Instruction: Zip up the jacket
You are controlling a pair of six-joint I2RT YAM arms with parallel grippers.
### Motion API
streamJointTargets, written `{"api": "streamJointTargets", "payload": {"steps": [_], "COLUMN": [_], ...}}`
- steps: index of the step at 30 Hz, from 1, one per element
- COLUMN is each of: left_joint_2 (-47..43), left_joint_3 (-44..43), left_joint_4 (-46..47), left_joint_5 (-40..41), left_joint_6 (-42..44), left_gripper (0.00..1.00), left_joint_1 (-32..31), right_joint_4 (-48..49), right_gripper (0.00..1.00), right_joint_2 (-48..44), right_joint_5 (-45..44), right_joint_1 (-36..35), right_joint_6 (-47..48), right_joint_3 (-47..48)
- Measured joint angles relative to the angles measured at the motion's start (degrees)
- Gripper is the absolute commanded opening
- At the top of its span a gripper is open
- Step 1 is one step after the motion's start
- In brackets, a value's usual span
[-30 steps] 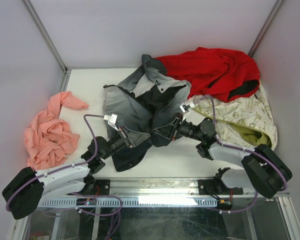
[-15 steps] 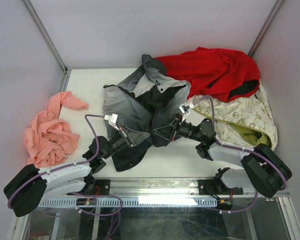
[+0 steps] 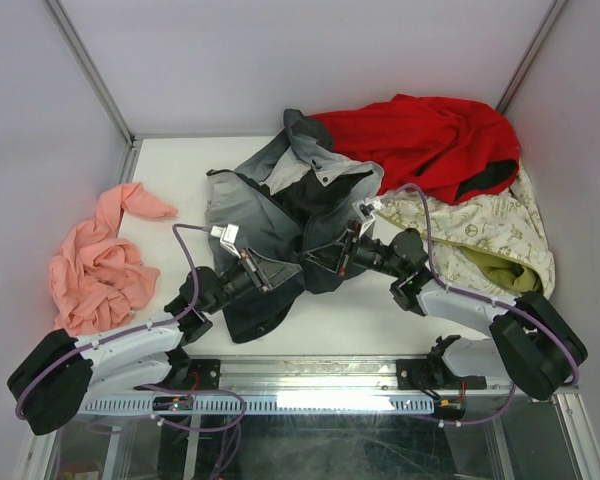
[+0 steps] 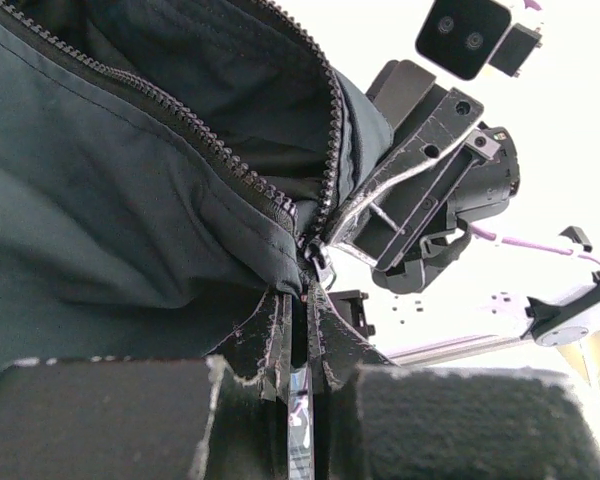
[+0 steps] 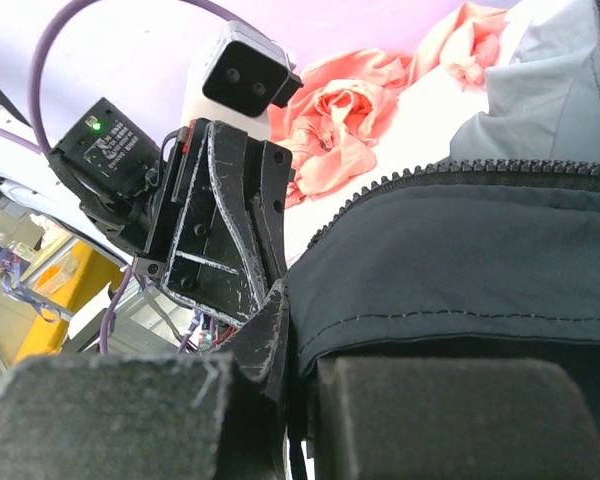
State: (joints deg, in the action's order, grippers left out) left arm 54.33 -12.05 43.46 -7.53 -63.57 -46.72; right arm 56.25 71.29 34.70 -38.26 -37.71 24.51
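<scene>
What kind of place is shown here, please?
Likely a robot lab cell: a white table walled by plain panels, left arm and right arm bolted at its near edge, a jacket and red garment.

Links (image 3: 130,345): white shells, black joints (image 3: 42,382) behind.
Cables (image 5: 46,55): purple, looping behind left pincer (image 3: 268,272), right pincer (image 3: 330,256).
Fingers (image 5: 235,215): black, scuffed pale edges.
Wrist camera (image 5: 242,68): black, twin lenses, above pincer.

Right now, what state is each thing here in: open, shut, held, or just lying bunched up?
jacket, crumpled, front open.
zipper, undone, its tooth rows joined only at the bottom end.
left hand, shut on the jacket beside the zipper's bottom.
right hand, shut on the jacket's edge.
red garment, bunched, not held.
cream patterned cloth, crumpled, not held.
pink cloth, bunched, not held.
</scene>
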Motion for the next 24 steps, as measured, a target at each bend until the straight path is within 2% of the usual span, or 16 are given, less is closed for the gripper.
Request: {"api": "streamJointTargets", "payload": {"steps": [3, 4, 5, 9, 17, 19, 24], "left_joint_2": [0.6, 1.3, 2.1, 4.7, 7.0, 7.3, 7.5], "left_joint_3": [-1.0, -1.6, -2.3, -4.2, -5.0, -5.6, -6.9], "left_joint_4": [-1.6, -2.3, -2.9, -5.6, -9.4, -10.5, -12.7], "left_joint_5": [-0.6, -1.2, -1.9, -5.5, -9.9, -11.1, -12.6], "left_joint_6": [-0.1, -0.1, -0.2, -0.2, -0.1, 0.0, 0.5], "left_gripper": [0.00, 0.00, 0.00, 0.00, 0.00, 0.00, 0.00], "left_joint_1": [0.8, 1.1, 1.5, 2.1, 2.2, 2.2, 2.2], "right_joint_4": [-3.7, -5.0, -7.2, -17.9, -42.1, -47.6, -59.1], "right_gripper": [0.00, 0.30, 0.38, 0.55, 0.67, 0.77, 0.74], "right_joint_2": [-0.9, -1.4, -2.4, -9.3, -22.9, -24.7, -27.9], "right_joint_5": [-0.5, -0.7, -1.0, -3.2, -10.0, -10.8, -11.2], "right_joint_1": [0.5, 0.7, 1.1, 3.6, 4.5, 4.6, 4.1], "right_joint_6": [0.6, 0.7, 0.8, 7.3, 22.7, 26.9, 38.4], "right_joint_3": [0.5, 0.5, 0.5, 0.8, 4.7, 6.4, 11.4]}}
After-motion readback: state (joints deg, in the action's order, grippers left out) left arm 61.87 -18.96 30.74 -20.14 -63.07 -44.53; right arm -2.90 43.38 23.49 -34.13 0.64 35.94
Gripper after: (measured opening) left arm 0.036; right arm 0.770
